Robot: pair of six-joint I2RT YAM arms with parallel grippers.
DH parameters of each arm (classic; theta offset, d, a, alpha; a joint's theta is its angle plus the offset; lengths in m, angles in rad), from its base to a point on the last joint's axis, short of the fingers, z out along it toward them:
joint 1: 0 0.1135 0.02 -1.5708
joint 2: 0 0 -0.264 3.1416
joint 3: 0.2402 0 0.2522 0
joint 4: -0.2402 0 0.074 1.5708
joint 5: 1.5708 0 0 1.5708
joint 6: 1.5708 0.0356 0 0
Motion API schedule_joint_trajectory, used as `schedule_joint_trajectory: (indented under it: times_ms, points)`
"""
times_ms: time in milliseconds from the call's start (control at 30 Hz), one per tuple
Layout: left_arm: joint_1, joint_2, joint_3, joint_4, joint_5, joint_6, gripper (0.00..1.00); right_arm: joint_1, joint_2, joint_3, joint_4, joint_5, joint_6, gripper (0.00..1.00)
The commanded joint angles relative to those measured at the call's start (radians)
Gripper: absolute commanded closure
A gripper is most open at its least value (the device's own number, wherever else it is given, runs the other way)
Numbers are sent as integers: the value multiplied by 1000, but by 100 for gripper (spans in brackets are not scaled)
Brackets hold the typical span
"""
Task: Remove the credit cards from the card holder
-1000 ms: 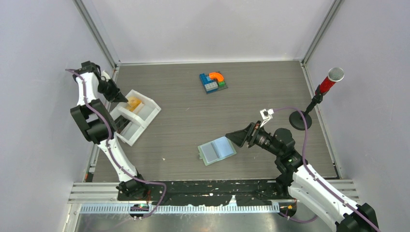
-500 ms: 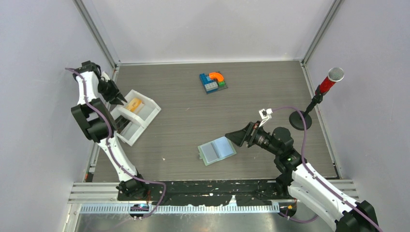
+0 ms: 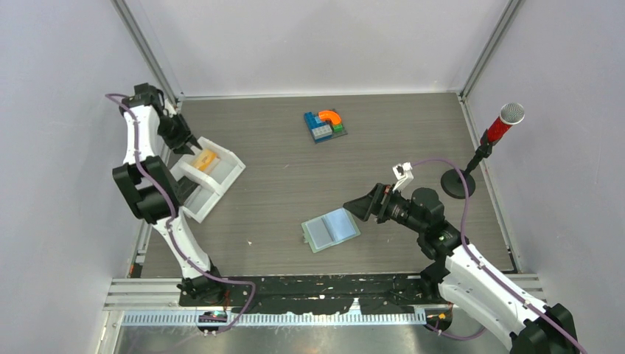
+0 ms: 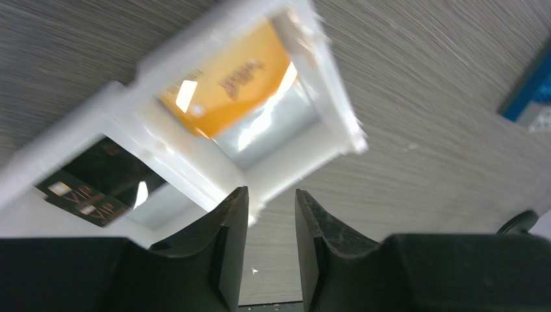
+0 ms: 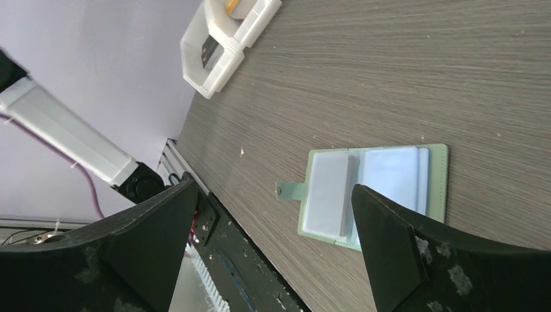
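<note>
The card holder (image 3: pixel 332 230) lies open and flat on the table, its light blue sleeve pages up and its tab to the left; it also shows in the right wrist view (image 5: pixel 328 195). An orange credit card (image 3: pixel 205 158) (image 4: pixel 224 81) rests in the far compartment of the white tray (image 3: pixel 228 173). A dark credit card (image 4: pixel 91 185) lies in the near compartment. My left gripper (image 3: pixel 188 140) (image 4: pixel 271 195) hangs over the tray's edge, its jaws a little apart with nothing between them. My right gripper (image 3: pixel 352 209) (image 5: pixel 273 188) hovers wide open just right of the holder.
A cluster of blue, orange and green toy blocks (image 3: pixel 325 125) sits at the back centre. A red microphone (image 3: pixel 501 125) on a round-based stand is at the right edge. The tray (image 5: pixel 221 65) sits against the left wall frame.
My left gripper has opened and pulled back from the orange card, which now lies loose in the tray. The right gripper has turned slightly.
</note>
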Motion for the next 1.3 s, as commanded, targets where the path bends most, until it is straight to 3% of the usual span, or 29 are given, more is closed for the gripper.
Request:
schedule_joint_trajectory:
  times_ms: [0,300,533,800,1067,1267]
  points:
    - [-109,-224,-69,48,37,-27,64,-4,38,75,-142,33,-80,5]
    - [-417,-512,-418,232,78,-96,62,-3,155,106,-238,27,-186,32]
    - [-632,-691,-737,416,122,-149,59,3,280,149,-244,31,-176,29]
    - [-844,-802,-1016,625,118,-239,54,16,271,156,-249,95,-152,27]
    - [-983,-787,-1231,892,130,-400,50,26,241,153,-288,132,-139,25]
    - [-1057,-710,-1267,978,97,-434,49,31,217,149,-314,147,-145,25]
